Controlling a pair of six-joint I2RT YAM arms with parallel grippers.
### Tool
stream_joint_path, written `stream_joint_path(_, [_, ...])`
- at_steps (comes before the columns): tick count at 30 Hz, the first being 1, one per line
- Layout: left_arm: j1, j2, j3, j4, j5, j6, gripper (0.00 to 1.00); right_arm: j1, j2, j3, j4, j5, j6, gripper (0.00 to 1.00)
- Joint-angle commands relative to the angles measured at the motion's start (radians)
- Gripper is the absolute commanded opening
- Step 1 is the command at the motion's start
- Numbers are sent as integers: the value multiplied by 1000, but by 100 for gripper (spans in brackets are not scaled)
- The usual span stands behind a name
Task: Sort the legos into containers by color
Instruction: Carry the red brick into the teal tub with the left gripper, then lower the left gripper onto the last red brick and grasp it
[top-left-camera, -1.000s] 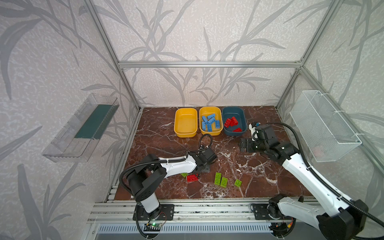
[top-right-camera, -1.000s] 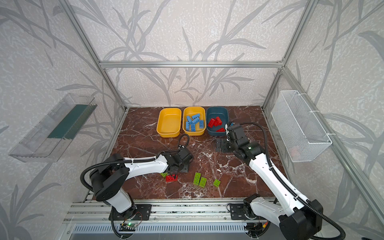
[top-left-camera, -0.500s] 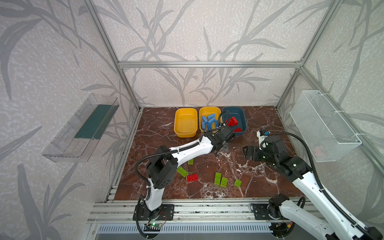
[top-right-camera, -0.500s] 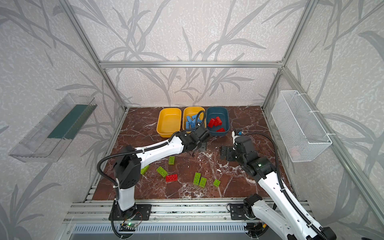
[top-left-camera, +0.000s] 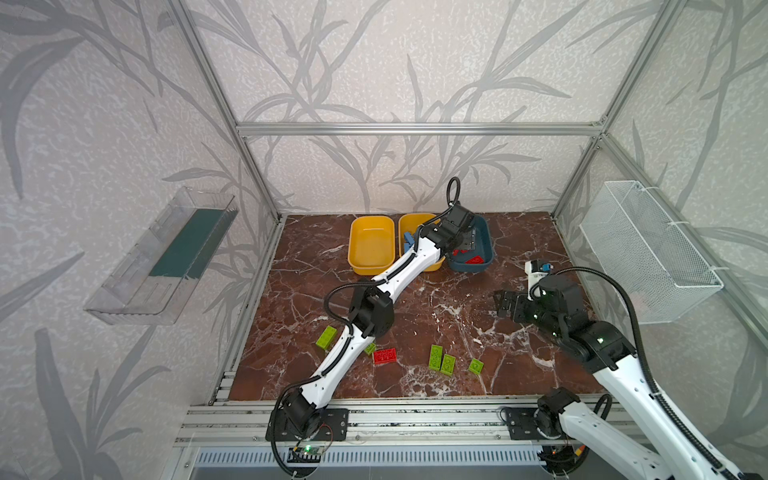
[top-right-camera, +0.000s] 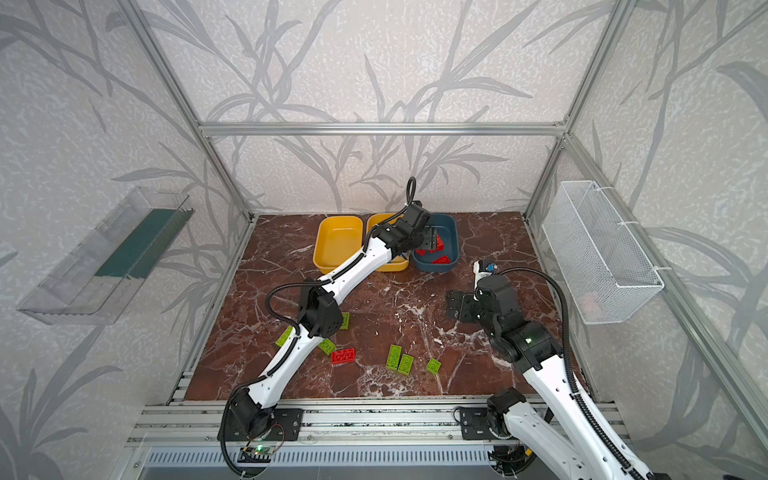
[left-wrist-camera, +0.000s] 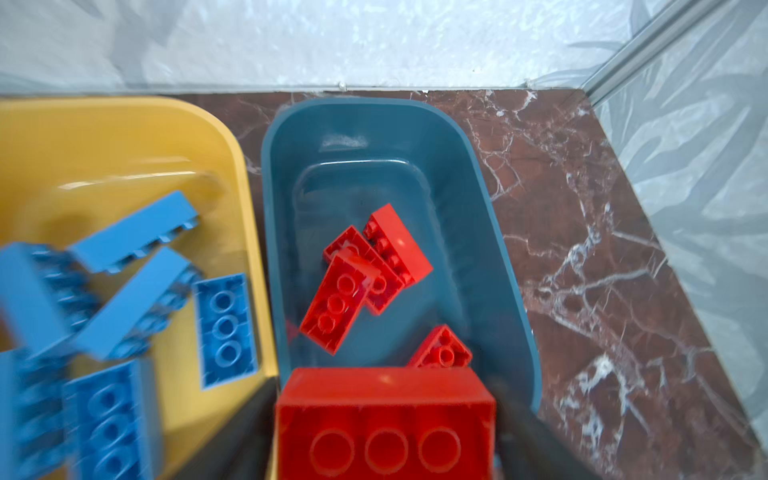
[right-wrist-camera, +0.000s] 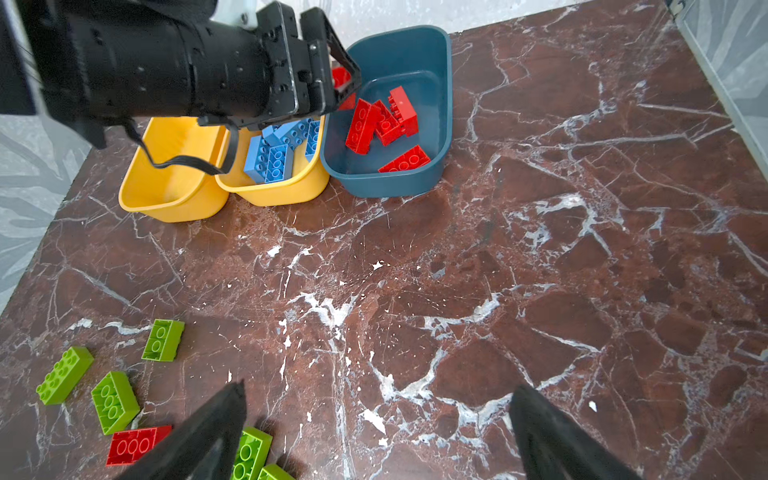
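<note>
Red brick between left gripper fingers, over dark blue tub

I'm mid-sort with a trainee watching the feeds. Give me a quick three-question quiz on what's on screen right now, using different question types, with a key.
1. True or false: the yellow tub at the left end of the row has nothing in it.
2. Multiple choice: the bricks in the dark blue tub are A) red, B) green, C) blue.
3. Count: how many red pieces lie loose on the marble table?

Key: 1 true; 2 A; 3 one, the loose red brick near the front edge.
</note>
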Motion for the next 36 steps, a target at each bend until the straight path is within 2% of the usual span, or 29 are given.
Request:
stream_joint_path(1, [25, 24, 39, 87, 137, -19, 99, -8, -8, 33, 0, 22, -15, 99])
stream_joint_path(4, [29, -32, 21, 66, 186, -9, 99, -8, -13, 23, -1, 23, -18, 99])
stream_joint_path(7, [22, -173, -138, 98, 178, 7, 99, -8, -15, 14, -5, 21, -16, 99])
stream_joint_path(13, [8, -595, -744, 261, 78, 0, 99, -8, -21, 7, -11, -21, -7, 99])
stream_joint_path(19, [-32, -996, -1291, 239, -64, -51, 99, 0, 55, -7, -9, -101, -1, 99])
stream_joint_path(23, [-90, -1216, -1587, 158, -123, -150, 99, 48, 92, -32, 20, -92, 20, 99])
stream_joint_path(27, [-196, -1417, -1817, 92, -175, -321, 99, 112, 120, -41, 37, -48, 36, 99])
stream_joint_path(31, [-267, -1560, -1989, 84, -177, -499, 99, 167, 151, -28, 47, -2, 47, 99])
stream_joint_path(36, [-303, -1660, -2109, 79, -195, -597, 99, 220, 155, -20, 50, 44, 75, 99])
